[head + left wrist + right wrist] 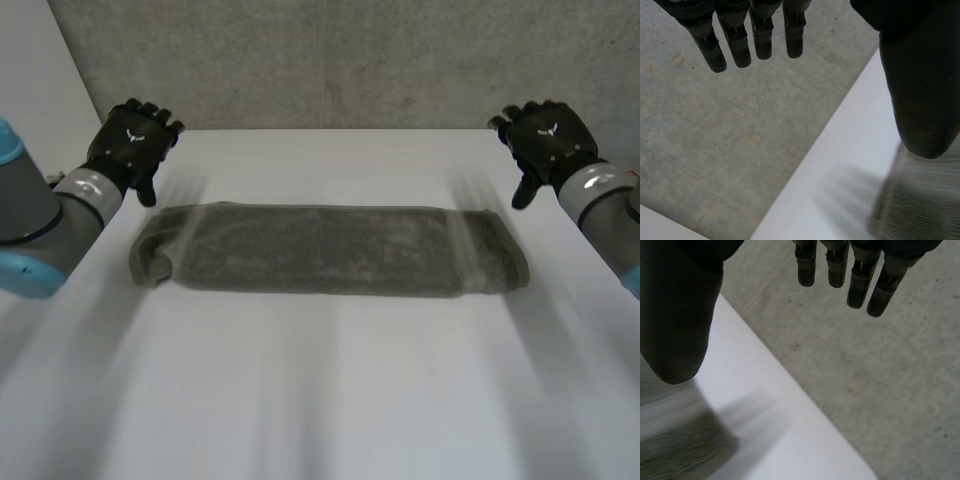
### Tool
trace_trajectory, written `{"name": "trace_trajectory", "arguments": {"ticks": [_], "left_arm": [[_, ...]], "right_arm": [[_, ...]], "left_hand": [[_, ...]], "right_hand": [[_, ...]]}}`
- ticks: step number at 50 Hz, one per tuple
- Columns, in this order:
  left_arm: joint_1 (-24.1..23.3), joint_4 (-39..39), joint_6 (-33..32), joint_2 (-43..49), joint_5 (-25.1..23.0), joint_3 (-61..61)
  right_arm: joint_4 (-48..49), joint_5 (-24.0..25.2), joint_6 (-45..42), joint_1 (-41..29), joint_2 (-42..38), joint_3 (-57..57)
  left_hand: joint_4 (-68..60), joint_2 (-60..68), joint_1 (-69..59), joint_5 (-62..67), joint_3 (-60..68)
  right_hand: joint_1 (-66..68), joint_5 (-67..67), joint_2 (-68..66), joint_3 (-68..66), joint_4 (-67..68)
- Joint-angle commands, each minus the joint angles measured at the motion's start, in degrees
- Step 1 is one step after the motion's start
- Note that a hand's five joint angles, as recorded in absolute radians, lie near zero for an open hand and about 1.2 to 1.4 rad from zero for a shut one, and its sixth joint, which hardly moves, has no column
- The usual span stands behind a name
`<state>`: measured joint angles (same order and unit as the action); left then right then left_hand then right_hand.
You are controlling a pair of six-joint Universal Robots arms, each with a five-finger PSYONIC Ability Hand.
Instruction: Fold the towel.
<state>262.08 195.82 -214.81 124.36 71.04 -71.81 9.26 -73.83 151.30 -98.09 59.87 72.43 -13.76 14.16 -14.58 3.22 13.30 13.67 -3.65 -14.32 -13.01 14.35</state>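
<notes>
A grey-green towel lies folded into a long flat strip across the middle of the white table. My left hand hangs above the table's far left part, just beyond the towel's left end, fingers straight and holding nothing. My right hand hangs likewise beyond the towel's right end, fingers straight and empty. In the left wrist view my fingers and thumb are spread, with the towel's end below the thumb. The right wrist view has the fingers and thumb spread above the towel's end.
A grey concrete wall stands right behind the table's far edge. The table's far corners lie close under both hands. Bare white table stretches in front of the towel.
</notes>
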Motion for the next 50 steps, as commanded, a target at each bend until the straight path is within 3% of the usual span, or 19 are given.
{"name": "trace_trajectory", "arguments": {"ticks": [1, 8, 13, 22, 25, 27, 28, 29, 30, 32, 42, 48, 50], "left_arm": [[0.09, -0.36, 0.27, -7.45, 0.16, -14.73], [0.10, 0.17, 0.27, -7.03, 0.16, -23.54], [0.10, 1.31, 0.27, -3.96, 0.51, -23.64], [0.10, 6.68, 0.09, 0.54, 4.37, -21.00], [0.01, 7.73, 0.09, 2.21, 4.99, -19.68], [0.01, 7.82, 0.18, 3.00, 4.99, -19.16], [0.01, 7.82, 0.09, 3.69, 5.08, -18.63], [0.01, 7.82, 0.18, 4.22, 5.17, -18.28], [0.01, 7.82, 0.18, 4.23, 5.17, -18.28], [0.01, 7.99, 0.18, 4.58, 5.17, -18.01], [0.01, 8.17, 0.27, 4.76, 4.99, -17.75], [0.27, 8.43, 0.45, 4.84, 5.08, -16.70], [0.18, 8.26, 0.53, 4.76, 5.17, -16.78]], "right_arm": [[-5.66, 0.27, 0.05, 0.35, 3.50, 9.22], [-3.91, 2.72, -0.74, 1.84, 1.40, 15.02], [-2.50, 5.53, -1.88, 2.64, -1.76, 14.94], [-1.70, 5.37, -4.26, 3.60, -5.64, 14.06], [-0.30, 5.28, -5.66, 4.04, -6.43, 14.06], [1.71, 4.93, -6.98, 4.48, -6.61, 14.06], [1.72, 4.93, -6.98, 4.48, -6.61, 14.06], [2.77, 4.93, -7.42, 4.92, -6.69, 13.97], [2.78, 4.93, -7.42, 4.92, -6.69, 13.97], [5.14, 4.84, -7.95, 6.23, -6.96, 13.97], [6.12, 4.84, -7.95, 9.40, -8.54, 11.51], [4.80, 5.37, -7.95, 11.25, -8.28, 10.89], [4.18, 5.19, -7.86, 11.25, -8.01, 11.16]], "left_hand": [[3.76, -0.92, 1.34, 0.02, -3.30], [3.76, 3.45, -3.02, 4.39, -3.30], [3.76, 4.46, -4.04, 5.41, -3.30], [3.76, 5.13, -4.71, 6.08, -3.30], [3.76, 5.13, -4.71, 6.08, -3.30], [3.76, 5.13, -4.71, 6.08, -3.30], [3.76, 5.13, -4.71, 6.08, -3.30], [3.76, 5.13, -4.71, 6.08, -3.30], [3.76, 5.13, -4.71, 6.08, -3.30], [3.76, 5.13, -4.71, 6.08, -3.30], [3.76, 5.30, -4.88, 6.25, -3.30], [3.76, 11.69, -11.27, 12.63, -3.30], [3.76, 11.69, -11.27, 12.64, -3.30]], "right_hand": [[-3.67, 3.65, 4.32, 3.01, -4.35], [-0.42, 0.40, 1.07, 3.01, -4.35], [3.63, -3.65, -2.98, 3.01, -4.35], [13.57, -13.59, -12.92, 3.01, -4.35], [24.67, -24.69, -24.02, 3.01, -4.35], [40.07, -40.09, -39.42, 3.01, -4.35], [40.14, -40.16, -39.50, 3.01, -4.35], [50.47, -50.49, -49.82, 3.01, -4.35], [50.57, -50.59, -49.93, 3.01, -4.35], [66.28, -66.30, -65.64, 3.01, -4.35], [66.33, -66.35, -65.68, 3.01, -4.35], [66.33, -66.35, -65.68, 3.01, -4.35], [59.49, -59.51, -58.84, 3.01, -4.35]]}}
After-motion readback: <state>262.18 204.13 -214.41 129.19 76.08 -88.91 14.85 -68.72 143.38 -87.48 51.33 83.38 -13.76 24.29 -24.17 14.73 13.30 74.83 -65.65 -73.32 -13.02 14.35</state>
